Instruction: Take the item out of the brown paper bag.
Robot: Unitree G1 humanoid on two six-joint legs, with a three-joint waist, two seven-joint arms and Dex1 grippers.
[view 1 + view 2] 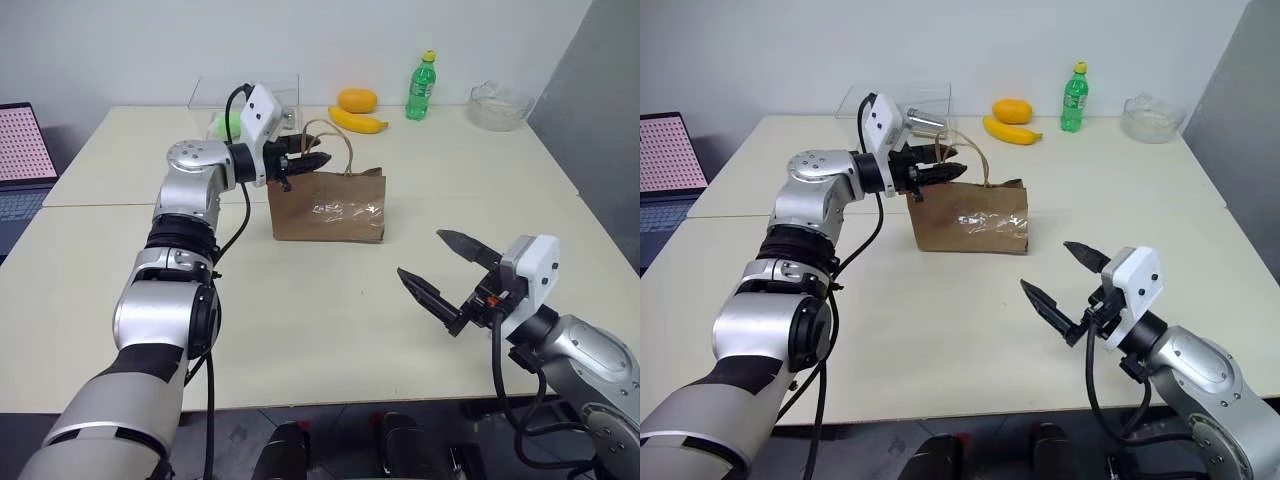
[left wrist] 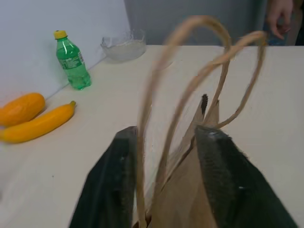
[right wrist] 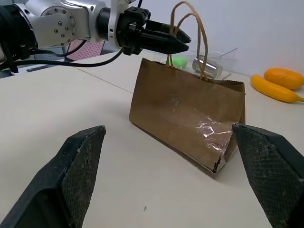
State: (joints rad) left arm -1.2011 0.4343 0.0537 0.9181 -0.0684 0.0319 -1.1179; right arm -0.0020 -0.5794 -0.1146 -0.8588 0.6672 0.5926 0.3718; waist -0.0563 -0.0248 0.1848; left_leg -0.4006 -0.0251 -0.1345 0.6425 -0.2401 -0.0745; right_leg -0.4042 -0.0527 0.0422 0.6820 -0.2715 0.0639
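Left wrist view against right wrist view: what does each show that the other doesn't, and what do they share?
Left wrist view alone: the green bottle with a yellow cap, a clear bowl and a person's hand past the table's far edge. Its own fingers stand apart on either side of the handles.

Right wrist view alone: the bag's whole side with its shiny creased patch, the left gripper seen from outside at the handles, a laptop, and the right gripper's wide-spread fingers.

Both: the brown paper bag, the banana and the orange fruit.
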